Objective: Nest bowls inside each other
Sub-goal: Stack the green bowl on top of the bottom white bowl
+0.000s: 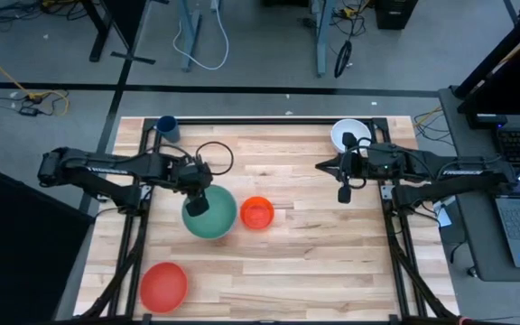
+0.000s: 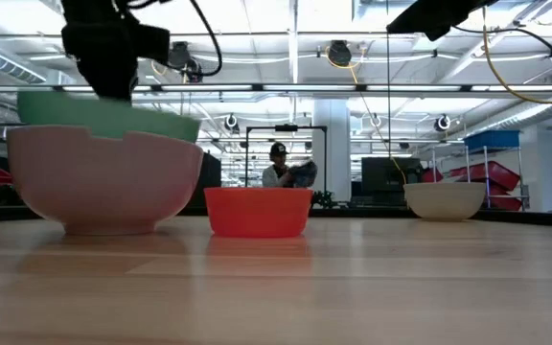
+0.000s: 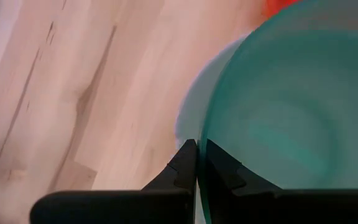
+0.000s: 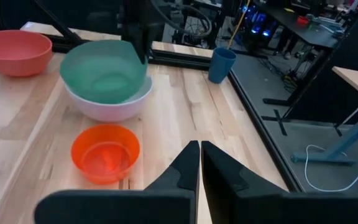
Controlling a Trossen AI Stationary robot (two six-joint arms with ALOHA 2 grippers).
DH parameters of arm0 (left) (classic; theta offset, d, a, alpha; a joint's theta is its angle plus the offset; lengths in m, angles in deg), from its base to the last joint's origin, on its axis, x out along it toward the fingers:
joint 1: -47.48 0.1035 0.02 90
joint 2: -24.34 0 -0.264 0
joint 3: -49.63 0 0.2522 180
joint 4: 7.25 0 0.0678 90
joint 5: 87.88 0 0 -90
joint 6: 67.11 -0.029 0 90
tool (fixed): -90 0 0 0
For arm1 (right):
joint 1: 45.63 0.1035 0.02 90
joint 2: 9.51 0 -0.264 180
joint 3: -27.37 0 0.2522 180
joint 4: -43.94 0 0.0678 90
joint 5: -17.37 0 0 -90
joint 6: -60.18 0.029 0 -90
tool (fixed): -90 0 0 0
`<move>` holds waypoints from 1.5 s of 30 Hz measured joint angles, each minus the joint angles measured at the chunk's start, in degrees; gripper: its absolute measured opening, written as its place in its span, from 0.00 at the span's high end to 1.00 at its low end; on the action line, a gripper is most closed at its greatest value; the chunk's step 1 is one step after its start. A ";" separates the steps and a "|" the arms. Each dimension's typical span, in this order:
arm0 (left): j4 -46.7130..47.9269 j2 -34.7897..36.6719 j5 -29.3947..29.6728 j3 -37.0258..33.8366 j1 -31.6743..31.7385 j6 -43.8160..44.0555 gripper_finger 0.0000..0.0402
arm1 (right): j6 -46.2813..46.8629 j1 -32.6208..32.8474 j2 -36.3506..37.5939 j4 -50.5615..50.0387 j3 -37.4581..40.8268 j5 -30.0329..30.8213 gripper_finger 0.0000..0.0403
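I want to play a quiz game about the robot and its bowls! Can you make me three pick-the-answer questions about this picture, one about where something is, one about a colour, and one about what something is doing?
1. Where is the blue cup?
A. at the table's far left corner
B. inside the red bowl
C. between the two arms

2. What colour is the bowl that the left gripper holds?
A. yellow
B. green
C. black

3. How does the green bowl sit?
A. upside down on the table
B. tilted in the large white bowl
C. flat inside the small orange-red bowl

Answers:
1 A, it stands alone by the far edge.
2 B, the fingers pinch the green rim.
3 B, the right wrist view shows it leaning in the white one.
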 joint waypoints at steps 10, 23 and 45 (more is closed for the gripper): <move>-2.62 0.00 -0.40 -3.56 0.74 -1.15 0.99 | 0.17 0.02 -0.74 1.53 0.00 -0.51 1.00; -5.12 0.02 -2.11 -3.56 0.72 -2.49 0.71 | 0.08 0.00 -1.43 1.33 0.00 -0.50 1.00; -1.45 2.12 -0.79 -1.87 0.70 -3.02 0.53 | -0.57 -3.78 -4.27 1.77 0.00 -0.46 1.00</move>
